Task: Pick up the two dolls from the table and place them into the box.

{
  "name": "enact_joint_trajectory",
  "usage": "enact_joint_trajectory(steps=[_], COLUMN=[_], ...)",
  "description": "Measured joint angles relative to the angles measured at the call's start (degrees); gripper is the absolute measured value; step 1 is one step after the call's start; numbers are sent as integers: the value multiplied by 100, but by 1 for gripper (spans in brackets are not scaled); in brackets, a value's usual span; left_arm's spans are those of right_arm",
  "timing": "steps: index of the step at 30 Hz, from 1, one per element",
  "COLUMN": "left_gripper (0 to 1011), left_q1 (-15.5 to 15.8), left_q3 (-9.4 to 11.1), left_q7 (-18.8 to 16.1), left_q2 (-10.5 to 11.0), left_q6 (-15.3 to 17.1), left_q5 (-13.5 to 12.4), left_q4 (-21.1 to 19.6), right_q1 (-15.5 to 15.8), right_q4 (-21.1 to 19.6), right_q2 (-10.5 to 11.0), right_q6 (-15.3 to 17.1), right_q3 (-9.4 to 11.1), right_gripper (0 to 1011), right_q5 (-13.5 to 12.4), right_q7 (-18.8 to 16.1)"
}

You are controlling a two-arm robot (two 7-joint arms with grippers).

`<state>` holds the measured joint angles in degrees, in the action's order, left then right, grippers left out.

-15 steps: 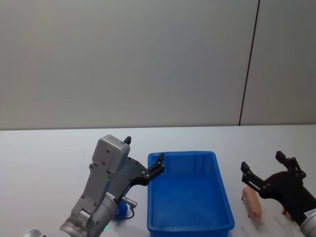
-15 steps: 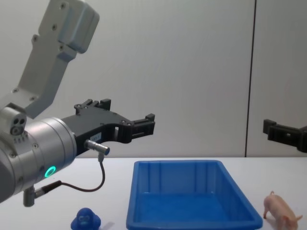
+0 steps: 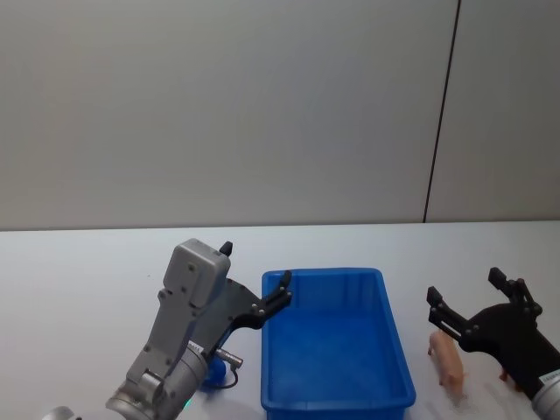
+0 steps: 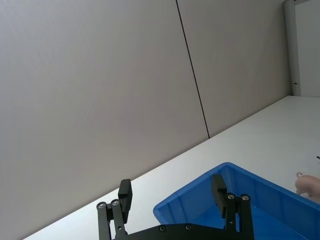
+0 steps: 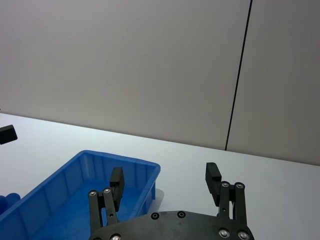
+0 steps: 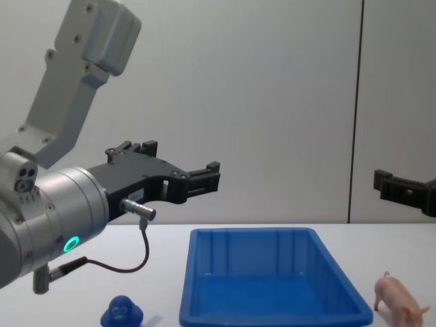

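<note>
Both dolls sit on the surface [image 3: 87,262] outside the box [image 3: 332,273]: the blue figure [image 6: 121,313] to its left, the pink pig [image 3: 449,363] to its right. The left tool [image 4: 171,189] and right tool [image 5: 165,176] hover raised, each spread apart. Each should probably drop straight over its own doll and close across the body. Count: two dolls, one box, two tools.

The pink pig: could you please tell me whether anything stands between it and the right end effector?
Nothing visible does. The right end effector is open and raised above the pink pig, with only air between them. The pig stands beside the blue box, apart from its wall.
</note>
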<state>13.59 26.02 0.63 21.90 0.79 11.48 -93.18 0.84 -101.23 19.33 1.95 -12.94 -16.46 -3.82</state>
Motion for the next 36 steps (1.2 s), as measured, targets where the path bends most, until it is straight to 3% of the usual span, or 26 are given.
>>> enact_joint_trajectory(steps=[36], left_gripper=[1002], left_q1=[0], left_q3=[0], left_q7=[0], left_q2=[0], left_q6=[0], left_q5=[0], left_q4=[0], right_q1=[0], right_q4=[0], right_q2=[0], right_q6=[0], right_q3=[1], right_gripper=[1001], right_q5=[0], right_q7=[0])
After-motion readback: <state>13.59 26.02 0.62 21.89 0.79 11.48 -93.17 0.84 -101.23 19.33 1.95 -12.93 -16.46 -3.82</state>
